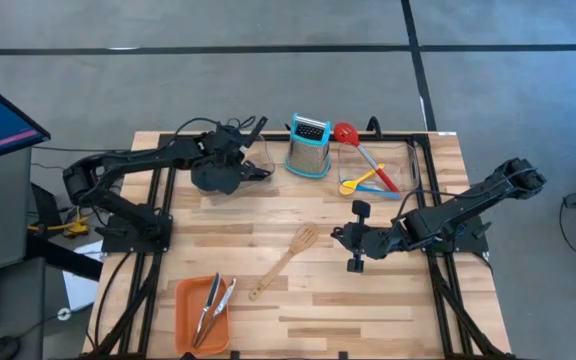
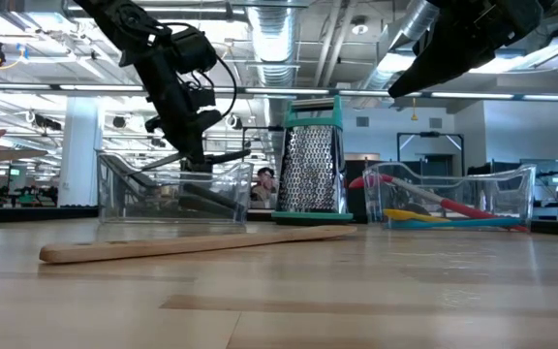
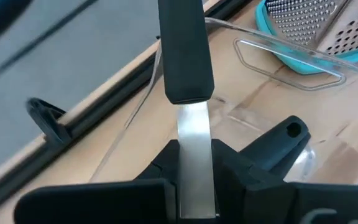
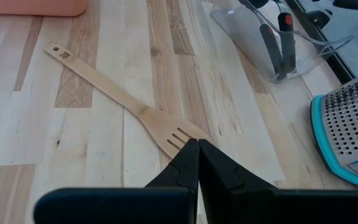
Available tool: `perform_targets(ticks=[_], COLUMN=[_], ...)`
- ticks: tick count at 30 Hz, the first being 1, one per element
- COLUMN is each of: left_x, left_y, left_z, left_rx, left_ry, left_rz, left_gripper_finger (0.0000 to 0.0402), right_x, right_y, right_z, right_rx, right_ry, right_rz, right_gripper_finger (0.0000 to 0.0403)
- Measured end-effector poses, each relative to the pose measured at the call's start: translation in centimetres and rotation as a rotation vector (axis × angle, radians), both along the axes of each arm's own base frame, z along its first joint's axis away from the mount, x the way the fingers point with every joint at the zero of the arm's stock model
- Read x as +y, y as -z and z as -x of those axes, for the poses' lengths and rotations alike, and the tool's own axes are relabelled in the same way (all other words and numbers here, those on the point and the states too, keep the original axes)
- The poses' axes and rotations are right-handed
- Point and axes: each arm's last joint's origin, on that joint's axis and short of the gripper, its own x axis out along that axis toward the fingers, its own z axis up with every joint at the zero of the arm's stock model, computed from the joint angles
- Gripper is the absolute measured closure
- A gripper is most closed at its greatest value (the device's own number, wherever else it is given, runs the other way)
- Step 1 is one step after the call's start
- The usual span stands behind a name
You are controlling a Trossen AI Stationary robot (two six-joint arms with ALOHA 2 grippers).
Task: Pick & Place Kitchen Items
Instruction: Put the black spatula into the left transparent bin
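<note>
Industrial lab: exposed ceiling ducts; concrete floor.

I see the wooden slotted spatula lying flat mid-surface. My left hand clamps a black-handled knife. Knives lie near-left.

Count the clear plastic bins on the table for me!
2. One clear bin sits under the left arm, left of the grater; the other bin sits right of it, holding spoons.

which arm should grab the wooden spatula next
Right, probably. The right hand is shut and empty, right by the wooden spatula. The left hand is busy, shut on a knife at the far bin.
</note>
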Motion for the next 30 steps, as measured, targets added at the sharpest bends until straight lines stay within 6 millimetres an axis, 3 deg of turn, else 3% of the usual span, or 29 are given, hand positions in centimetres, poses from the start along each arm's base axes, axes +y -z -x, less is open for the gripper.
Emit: perform_targets(ticks=[5, 24, 30], left_x=[0.15, 0.41, 0.23], left_y=[-0.08, -0.41, 0.37], left_z=[0.12, -0.05, 0.25], left_rx=[0.060, 0.071, 0.086], left_ry=[-0.004, -0.079, -0.080], left_rz=[-0.065, -0.173, -0.163], left_gripper_finger=[0.0386, 0.0387, 0.0354], right_x=[0.00, 0.00, 0.00], right_y=[0.00, 0.01, 0.00], right_z=[0.00, 0.00, 0.00], right_rx=[0.000, 0.000, 0.000], right_ry=[0.000, 0.000, 0.000], right_rz=[0.000, 0.000, 0.000], right_gripper_finger=[0.0401, 0.0401, 0.0401])
